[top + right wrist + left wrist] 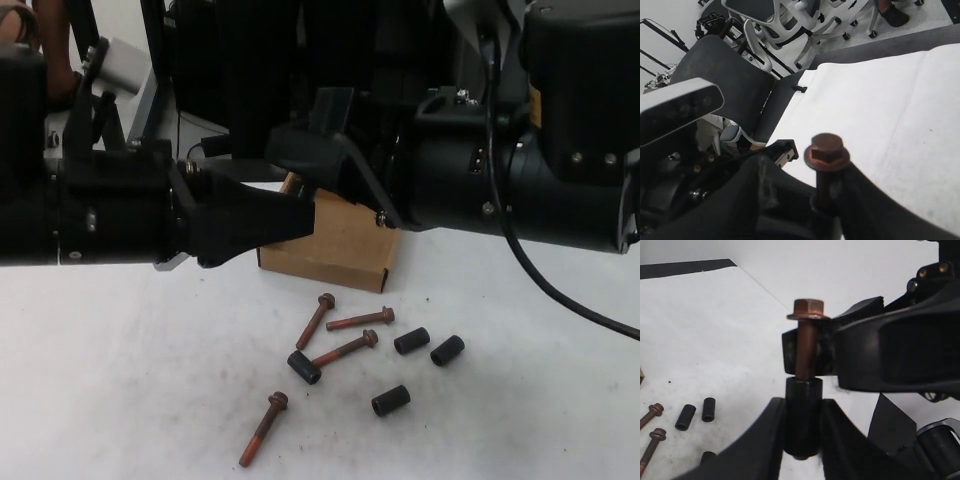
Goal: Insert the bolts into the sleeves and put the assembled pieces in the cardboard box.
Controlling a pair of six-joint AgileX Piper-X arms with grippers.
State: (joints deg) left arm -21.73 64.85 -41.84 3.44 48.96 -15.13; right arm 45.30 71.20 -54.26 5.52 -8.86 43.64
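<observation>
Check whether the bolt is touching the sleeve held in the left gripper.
Touching. The left wrist view shows the bolt with its shank running down into the top opening of the sleeve, with no gap between them.

Left arm (pixel 90 210) and right arm (pixel 500 180) both level above the bench, wrists facing each other. My left gripper (pixel 802 437) is clamped on a sleeve (pixel 803 400). My right gripper (pixel 807 357) is closed around a bolt (pixel 808 315). Gripper tips close together.

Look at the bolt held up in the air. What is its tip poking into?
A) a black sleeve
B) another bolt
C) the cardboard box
A: the tip of the bolt meets the open end of the black sleeve gripped by the left fingers.
</observation>
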